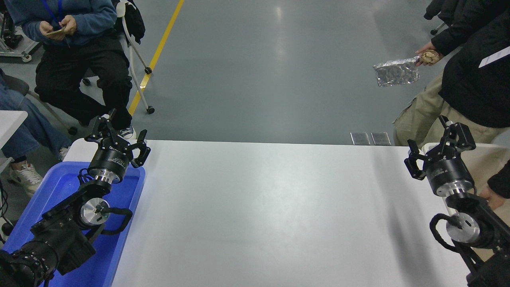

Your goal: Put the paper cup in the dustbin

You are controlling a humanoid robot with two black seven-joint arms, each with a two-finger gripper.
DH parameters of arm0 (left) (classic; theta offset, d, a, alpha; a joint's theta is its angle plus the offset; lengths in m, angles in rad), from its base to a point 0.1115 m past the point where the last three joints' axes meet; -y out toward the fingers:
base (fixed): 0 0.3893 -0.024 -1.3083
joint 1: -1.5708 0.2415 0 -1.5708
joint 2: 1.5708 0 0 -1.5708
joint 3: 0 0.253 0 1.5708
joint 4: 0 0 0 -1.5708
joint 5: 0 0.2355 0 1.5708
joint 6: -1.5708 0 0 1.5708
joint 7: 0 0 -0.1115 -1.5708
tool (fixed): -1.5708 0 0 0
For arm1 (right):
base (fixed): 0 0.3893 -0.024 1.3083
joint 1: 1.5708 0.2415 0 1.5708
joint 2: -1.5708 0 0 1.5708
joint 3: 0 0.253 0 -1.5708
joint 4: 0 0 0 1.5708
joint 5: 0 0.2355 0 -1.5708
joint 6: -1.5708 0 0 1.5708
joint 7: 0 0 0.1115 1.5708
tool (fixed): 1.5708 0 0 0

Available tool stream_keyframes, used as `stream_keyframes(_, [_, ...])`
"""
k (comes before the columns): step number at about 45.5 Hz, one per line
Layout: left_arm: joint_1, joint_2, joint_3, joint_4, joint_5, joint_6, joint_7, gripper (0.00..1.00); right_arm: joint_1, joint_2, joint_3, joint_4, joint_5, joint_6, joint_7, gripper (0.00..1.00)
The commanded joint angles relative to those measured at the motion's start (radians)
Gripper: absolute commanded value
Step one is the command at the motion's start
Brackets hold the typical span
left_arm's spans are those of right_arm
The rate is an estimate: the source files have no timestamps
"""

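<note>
The paper cup is out of view. The beige dustbin [484,157] stands at the table's right end, mostly hidden behind my right arm. My right gripper [437,144] is open and empty, raised over the table's right edge beside the bin's near rim. My left gripper [117,137] is open and empty, parked at the lower left over the blue tray [63,187].
A person stands at the far right holding a foil-wrapped object [396,71], with a hand [493,197] at the bin. Another person [75,44] sits at the top left beside a wheeled chair. The white table [263,211] spans the middle.
</note>
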Motion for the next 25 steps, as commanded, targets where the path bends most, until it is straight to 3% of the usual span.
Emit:
stream_keyframes(1, [0.000,0.000,0.000,0.000,0.000,0.000,0.000,1.00,-0.043,0.098,0.097,0.008,-0.110,-0.003,0.034,0.99])
stream_keyframes(25, [0.000,0.000,0.000,0.000,0.000,0.000,0.000,1.00,-0.052,0.100,0.086,0.005,-0.113,0.000,0.033,0.99])
